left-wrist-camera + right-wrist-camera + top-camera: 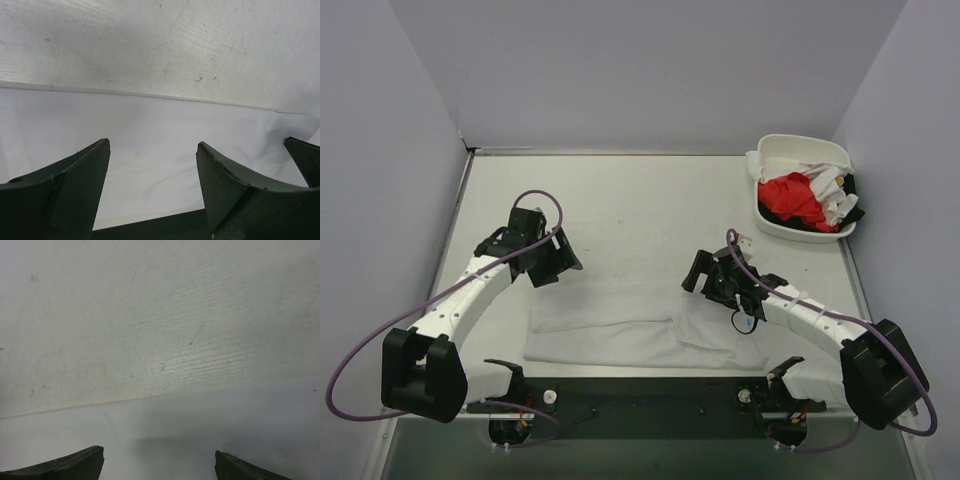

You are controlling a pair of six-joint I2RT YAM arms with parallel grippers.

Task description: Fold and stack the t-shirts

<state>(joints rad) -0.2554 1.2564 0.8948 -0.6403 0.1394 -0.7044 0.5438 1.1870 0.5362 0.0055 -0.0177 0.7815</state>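
The white t-shirt [620,335] lies partly folded on the table [640,200] at its near edge, its far hem below both wrists; a pinch there could catch only the top layer and drag the fold open. The red t-shirt [795,197] and others sit in the tub [800,148] at the far right corner. Left gripper [558,265] and right gripper [698,272] both gape wide, holding nothing

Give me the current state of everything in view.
tub: upright, loaded, far right corner.
white t-shirt: flat on the table, apparently partly folded, unheld.
red t-shirt: crumpled in the tub.
white shirts: crumpled in the tub too.
left gripper: open, empty, over the white t-shirt.
right gripper: open, empty, over the white t-shirt.
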